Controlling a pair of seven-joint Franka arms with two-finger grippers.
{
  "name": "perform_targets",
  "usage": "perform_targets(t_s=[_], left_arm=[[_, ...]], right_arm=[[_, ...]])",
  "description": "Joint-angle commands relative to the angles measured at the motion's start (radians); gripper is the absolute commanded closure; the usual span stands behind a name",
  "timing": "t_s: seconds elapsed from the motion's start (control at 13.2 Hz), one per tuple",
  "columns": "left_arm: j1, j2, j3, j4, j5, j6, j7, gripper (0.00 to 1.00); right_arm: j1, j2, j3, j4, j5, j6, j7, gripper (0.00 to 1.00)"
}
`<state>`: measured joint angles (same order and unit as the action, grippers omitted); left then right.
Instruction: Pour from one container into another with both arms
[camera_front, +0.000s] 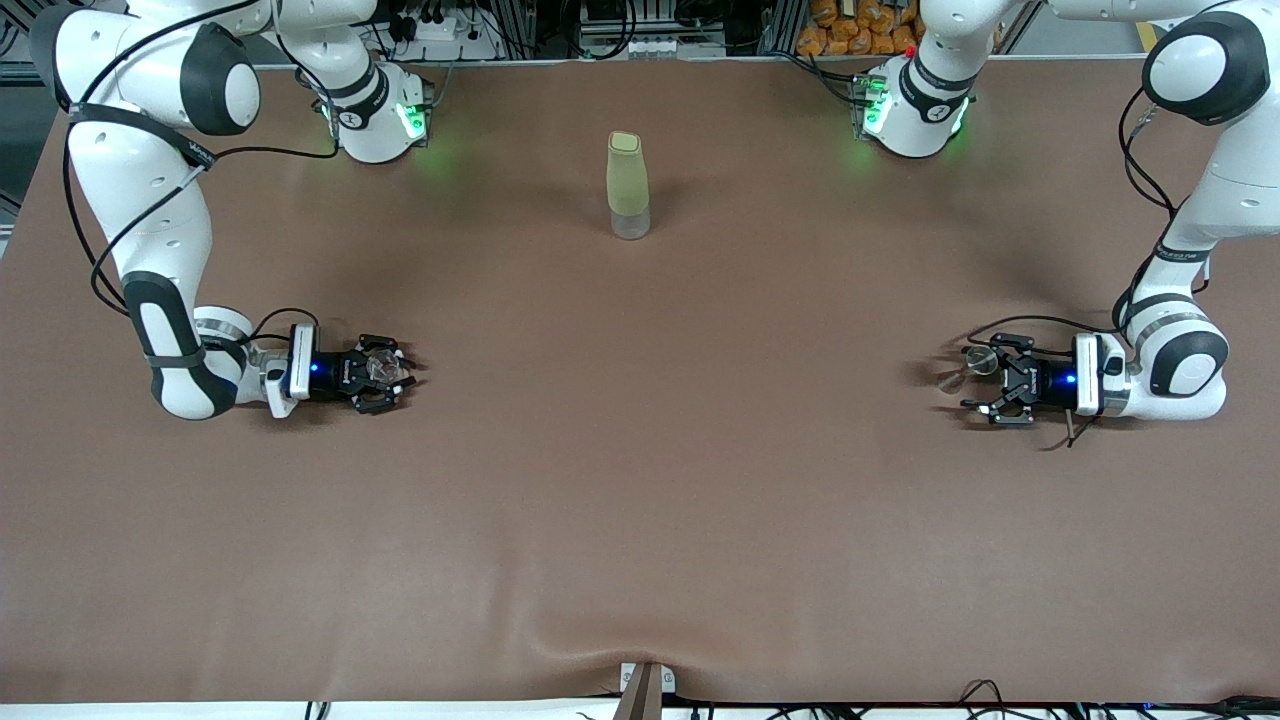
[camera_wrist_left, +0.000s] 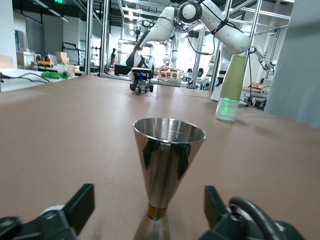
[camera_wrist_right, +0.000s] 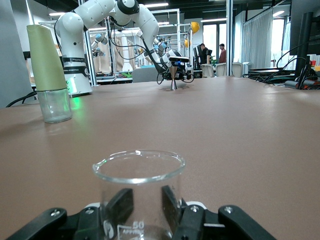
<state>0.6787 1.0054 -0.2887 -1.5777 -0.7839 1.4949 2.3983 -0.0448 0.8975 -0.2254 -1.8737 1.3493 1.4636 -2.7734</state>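
A steel cone-shaped cup (camera_wrist_left: 169, 160) stands upright on the brown table at the left arm's end. My left gripper (camera_wrist_left: 148, 197) is low at the table with its fingers (camera_wrist_left: 80, 205) wide open on either side, clear of the cup. From the front, the steel cup (camera_front: 980, 362) sits just inside the left gripper (camera_front: 975, 378). A clear glass beaker (camera_wrist_right: 139, 195) stands at the right arm's end, within my right gripper (camera_wrist_right: 146, 200). Whether it is gripped does not show. The front view shows the beaker (camera_front: 380, 367) at the right gripper (camera_front: 398, 372).
A tall pale green container on a clear base (camera_front: 628, 185) stands mid-table toward the robots' bases, farther from the front camera than both grippers. The brown cloth (camera_front: 640, 500) covers the table and buckles near its front edge. The arm bases (camera_front: 910, 110) stand along the back.
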Motion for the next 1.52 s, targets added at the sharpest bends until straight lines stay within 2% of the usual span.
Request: perform_targets(t_s=[0.0, 0.23, 0.46, 0.76, 0.99, 1.44], left_arm=[[0.007, -0.008, 0.04, 0.103, 0.151, -0.109, -0.156, 0.0], [0.047, -0.083, 0.097, 0.148, 0.331, -0.14, -0.382, 0.0], [0.051, -0.11, 0.112, 0.237, 0.388, -0.154, -0.543, 0.0], [0.015, -0.198, 0.102, 0.332, 0.385, -0.151, -0.804, 0.0], [-0.06, -0.332, 0.114, 0.34, 0.39, -0.11, -1.133, 0.0], [-0.305, -0.583, 0.114, 0.34, 0.511, -0.065, -1.837, 0.0]], right_arm=[[0.005, 0.012, -0.008, 0.004, 0.007, -0.008, -0.143, 0.0], [0.003, -0.006, -0.025, 0.007, -0.006, -0.003, -0.147, 0.0], [0.017, -0.025, -0.083, 0.005, -0.036, 0.01, -0.103, 0.0], [0.037, -0.13, -0.178, 0.005, -0.237, 0.067, 0.328, 0.0], [0.031, -0.279, -0.192, 0.004, -0.416, 0.073, 0.736, 0.0], [0.06, -0.636, -0.186, 0.013, -0.709, 0.07, 1.577, 0.0]])
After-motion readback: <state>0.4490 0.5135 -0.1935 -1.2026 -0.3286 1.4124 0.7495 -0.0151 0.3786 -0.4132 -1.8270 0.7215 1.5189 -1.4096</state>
